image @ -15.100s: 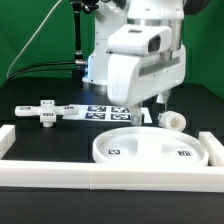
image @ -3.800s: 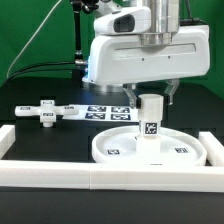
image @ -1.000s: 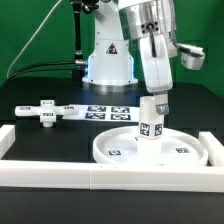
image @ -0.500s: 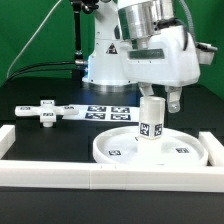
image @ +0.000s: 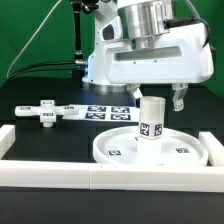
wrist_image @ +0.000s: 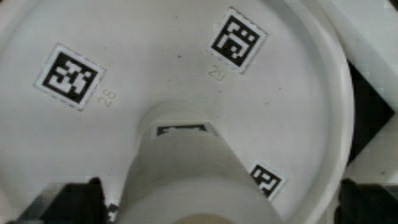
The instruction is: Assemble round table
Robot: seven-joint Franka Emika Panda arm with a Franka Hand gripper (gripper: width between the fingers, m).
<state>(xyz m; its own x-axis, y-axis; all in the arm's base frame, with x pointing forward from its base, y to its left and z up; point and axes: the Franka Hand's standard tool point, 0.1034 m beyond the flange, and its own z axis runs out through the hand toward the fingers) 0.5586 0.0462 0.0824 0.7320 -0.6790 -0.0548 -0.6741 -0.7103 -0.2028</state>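
The white round disc (image: 160, 150) lies flat at the front of the table, right of centre in the exterior view. The short cylinder leg (image: 151, 120) stands upright at its centre, tags facing the camera. My gripper (image: 158, 100) hangs over the leg's top, open, one finger on each side and clear of the leg. In the wrist view the leg (wrist_image: 205, 160) rises from the disc (wrist_image: 160, 50) between my dark fingertips (wrist_image: 75, 200), with gaps on both sides. The cross-shaped piece (image: 45, 110) lies on the black table at the exterior view's left.
The marker board (image: 108, 110) lies flat behind the disc. White border rails run along the front (image: 90, 172) and the left (image: 6, 138) of the table. The arm's white base (image: 100, 65) stands at the back.
The hand has turned about its vertical axis over the leg and now faces square on. The fingers now stand apart from the leg. The leg now stands upright on the disc.
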